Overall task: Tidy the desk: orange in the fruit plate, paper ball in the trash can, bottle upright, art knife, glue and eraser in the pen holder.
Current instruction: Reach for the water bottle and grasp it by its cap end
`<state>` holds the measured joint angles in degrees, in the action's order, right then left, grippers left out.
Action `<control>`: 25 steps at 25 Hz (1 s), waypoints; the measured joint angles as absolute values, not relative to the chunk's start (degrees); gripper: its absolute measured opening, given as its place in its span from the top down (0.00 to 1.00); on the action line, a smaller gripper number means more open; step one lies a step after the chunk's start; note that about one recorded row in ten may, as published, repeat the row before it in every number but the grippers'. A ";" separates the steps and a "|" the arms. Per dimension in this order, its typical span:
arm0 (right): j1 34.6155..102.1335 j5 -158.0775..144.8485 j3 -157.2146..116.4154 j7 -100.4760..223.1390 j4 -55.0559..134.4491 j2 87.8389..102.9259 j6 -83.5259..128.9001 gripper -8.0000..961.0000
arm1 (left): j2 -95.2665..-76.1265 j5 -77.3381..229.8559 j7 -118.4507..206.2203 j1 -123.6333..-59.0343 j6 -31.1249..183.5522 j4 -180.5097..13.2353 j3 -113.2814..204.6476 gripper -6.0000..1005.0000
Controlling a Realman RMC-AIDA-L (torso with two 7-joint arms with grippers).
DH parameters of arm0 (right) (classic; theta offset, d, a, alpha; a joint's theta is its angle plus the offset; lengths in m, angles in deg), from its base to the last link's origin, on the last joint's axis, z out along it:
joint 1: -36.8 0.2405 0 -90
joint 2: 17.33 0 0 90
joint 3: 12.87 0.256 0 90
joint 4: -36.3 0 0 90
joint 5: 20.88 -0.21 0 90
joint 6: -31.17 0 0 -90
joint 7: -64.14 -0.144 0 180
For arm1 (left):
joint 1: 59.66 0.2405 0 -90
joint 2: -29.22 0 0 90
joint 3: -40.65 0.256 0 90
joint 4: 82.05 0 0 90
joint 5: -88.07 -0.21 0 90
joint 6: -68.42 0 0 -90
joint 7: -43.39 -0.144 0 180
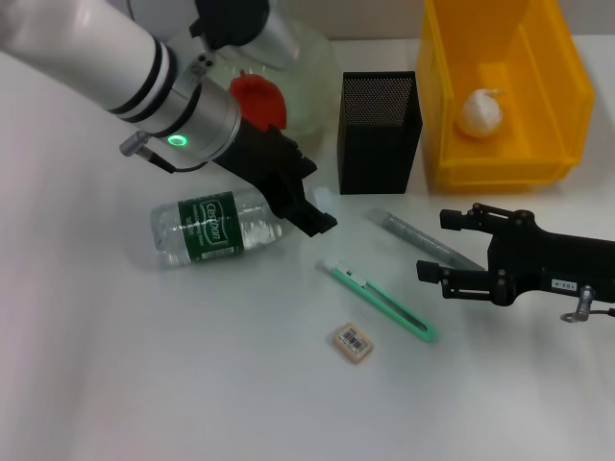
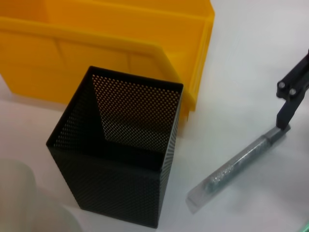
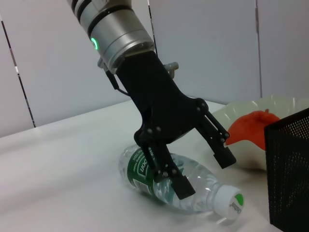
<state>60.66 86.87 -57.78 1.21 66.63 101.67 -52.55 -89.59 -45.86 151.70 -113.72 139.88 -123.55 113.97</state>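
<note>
left tool (image 3: 200, 166) open, over lying bottle (image 3: 178, 181)

- The mouth of the mesh pen holder (image 1: 380, 132) is left unobstructed from above.
- It is flanked closely by the yellow bin (image 1: 504, 91) and fruit plate (image 1: 312, 72).
- Open tabletop (image 1: 144, 365) is seen nearer the robot.

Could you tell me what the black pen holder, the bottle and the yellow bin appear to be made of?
The pen holder looks like matte black perforated metal mesh; light shows through its fine holes. The bottle, lying on its side, seems clear thin plastic with a glossy green label and white cap. The yellow bin appears moulded plastic, smooth and slightly shiny.
</note>
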 joint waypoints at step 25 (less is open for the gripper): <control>61.02 86.62 -58.31 1.04 66.45 101.76 -52.34 0.14 | -89.96 -51.99 157.20 -117.07 137.70 -123.81 121.28 0.17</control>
